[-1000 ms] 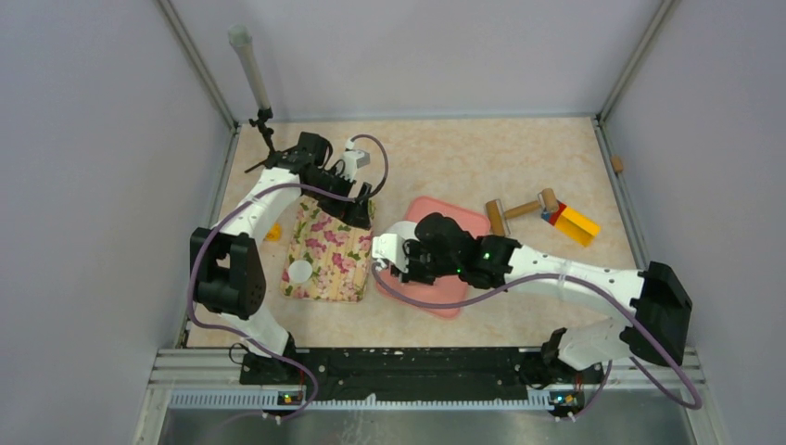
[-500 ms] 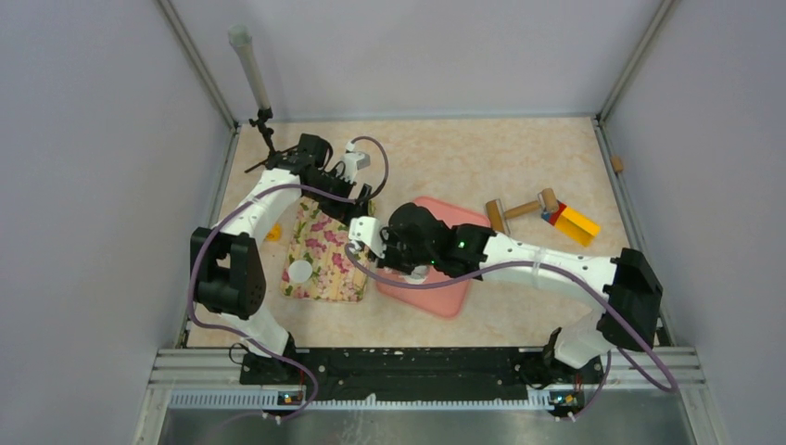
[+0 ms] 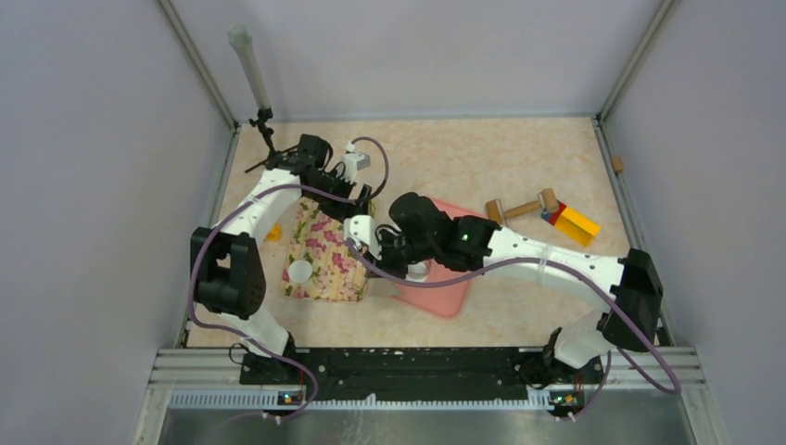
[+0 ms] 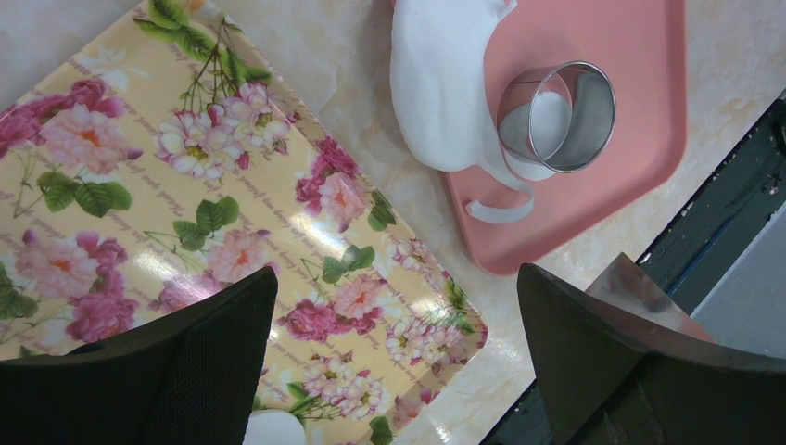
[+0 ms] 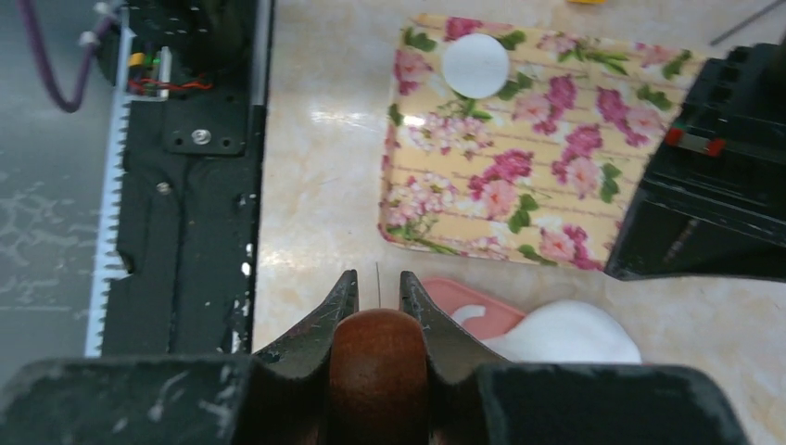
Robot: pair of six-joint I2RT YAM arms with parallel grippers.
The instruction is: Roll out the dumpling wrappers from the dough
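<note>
Right arm has swung left since a second ago: it was over the middle of the pink board (image 3: 436, 298), and now its wrist sits at the board's left edge, beside the floral tray (image 3: 326, 248). Left arm hasn't shifted, and the wrapper (image 3: 299, 272) is in the same spot.

My right gripper (image 5: 378, 287) is clamped on a brown wooden knob (image 5: 378, 357). I can't tell what the knob belongs to. My left gripper (image 4: 397, 278) hangs over the far end of the floral tray with its fingers (image 4: 176, 366) wide apart, holding nothing.

The dough (image 4: 434, 79) is a flattened, irregular white sheet on the left part of the pink board, its edge lapping past the board's rim toward the tray. The ring cutter (image 4: 586, 109) stands on the board touching the dough's edge, with white dough showing inside the ring. A thin curled scrap strip (image 4: 500, 211) lies just below it on the board.

One finished wrapper lies flat on the near-left corner of the floral tray, well apart from the dough. A wooden roller (image 3: 521, 209) and a yellow block (image 3: 578, 223) sit on the table to the right of the board.
</note>
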